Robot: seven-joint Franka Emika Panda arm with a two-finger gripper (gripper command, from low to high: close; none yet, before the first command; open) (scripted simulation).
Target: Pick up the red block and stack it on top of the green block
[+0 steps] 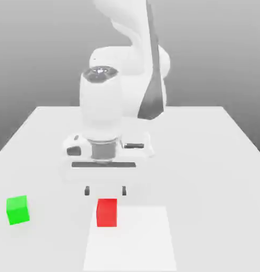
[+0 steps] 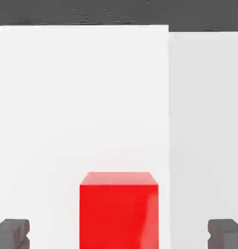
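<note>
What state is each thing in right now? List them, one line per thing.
red block: resting on the table, not gripped, just below the open fingers.
green block: resting on the table at the exterior view's left, apart from the red block, nothing on top.
gripper: open, pointing down, holding nothing.
table: white, level, bearing both blocks.

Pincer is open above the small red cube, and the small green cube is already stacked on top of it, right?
Not stacked. In the exterior view the small matte green cube sits on the white table by itself, apart from the small matte red cube, toward that view's left. The rest holds: the pincer is open above the red cube.
</note>
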